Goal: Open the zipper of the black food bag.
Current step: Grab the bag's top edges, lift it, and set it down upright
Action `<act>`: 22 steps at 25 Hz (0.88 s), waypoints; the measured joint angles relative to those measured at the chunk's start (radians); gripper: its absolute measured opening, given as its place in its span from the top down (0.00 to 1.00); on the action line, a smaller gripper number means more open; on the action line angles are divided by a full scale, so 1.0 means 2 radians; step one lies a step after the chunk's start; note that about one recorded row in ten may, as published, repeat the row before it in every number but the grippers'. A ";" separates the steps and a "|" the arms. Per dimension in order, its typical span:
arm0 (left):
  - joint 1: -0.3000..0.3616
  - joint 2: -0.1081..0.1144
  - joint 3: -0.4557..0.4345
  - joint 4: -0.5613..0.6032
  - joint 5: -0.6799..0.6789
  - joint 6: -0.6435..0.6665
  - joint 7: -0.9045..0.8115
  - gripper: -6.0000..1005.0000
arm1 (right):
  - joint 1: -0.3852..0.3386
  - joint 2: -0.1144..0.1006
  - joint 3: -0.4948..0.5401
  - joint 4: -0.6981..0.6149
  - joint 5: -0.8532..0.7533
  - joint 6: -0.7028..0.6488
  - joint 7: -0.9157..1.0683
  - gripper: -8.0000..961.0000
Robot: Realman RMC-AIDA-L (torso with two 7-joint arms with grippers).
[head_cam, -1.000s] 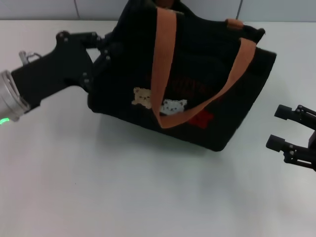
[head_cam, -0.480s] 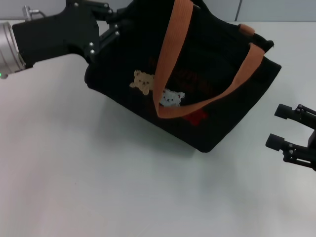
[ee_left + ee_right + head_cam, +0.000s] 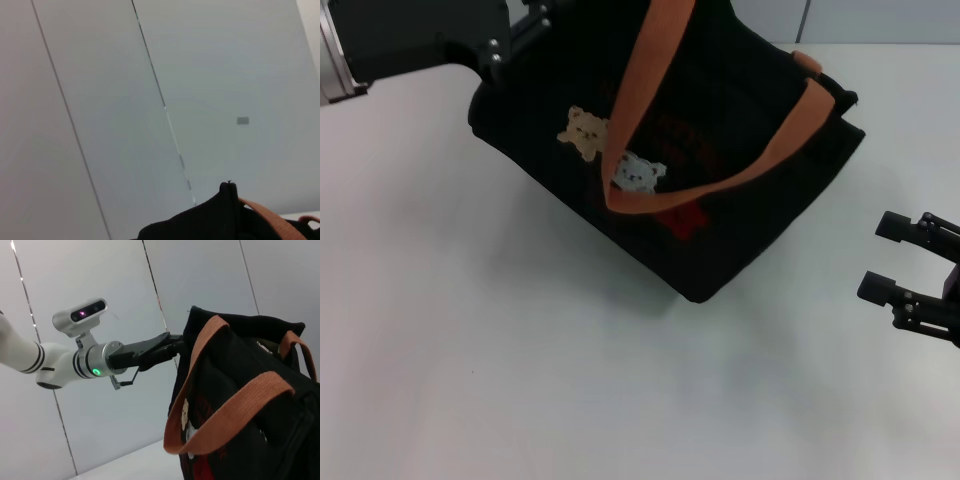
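**Bag gripped at one upper corner and tipped on the table**

The black food bag is seen tilted on the white table, its left end raised and its lower right part resting on the surface. The left gripper is placed at the bag's upper left corner; in the right wrist view its fingers are closed on the fabric edge there. An orange-brown strap handle is draped across the front panel, over the bear patches and the red print. A second strap is visible behind the first. The zipper cannot be made out along the top edge. The right gripper is held well apart from the bag, above the table at the right, with its fingers spread wide and nothing between them.
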 joint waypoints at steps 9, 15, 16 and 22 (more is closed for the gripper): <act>-0.022 0.000 0.071 0.033 0.000 0.002 -0.042 0.89 | 0.000 0.000 0.000 0.001 0.000 0.002 0.000 0.14; -0.037 0.000 0.112 0.059 -0.017 0.003 -0.071 0.89 | -0.001 0.000 0.000 0.001 0.000 0.002 0.000 0.14; -0.034 0.000 0.140 0.061 -0.039 0.003 -0.088 0.89 | -0.001 0.000 0.001 0.001 0.000 0.002 0.000 0.14; 0.062 0.000 0.393 0.091 -0.269 -0.020 -0.213 0.89 | -0.001 0.000 0.003 0.001 0.000 0.001 0.000 0.14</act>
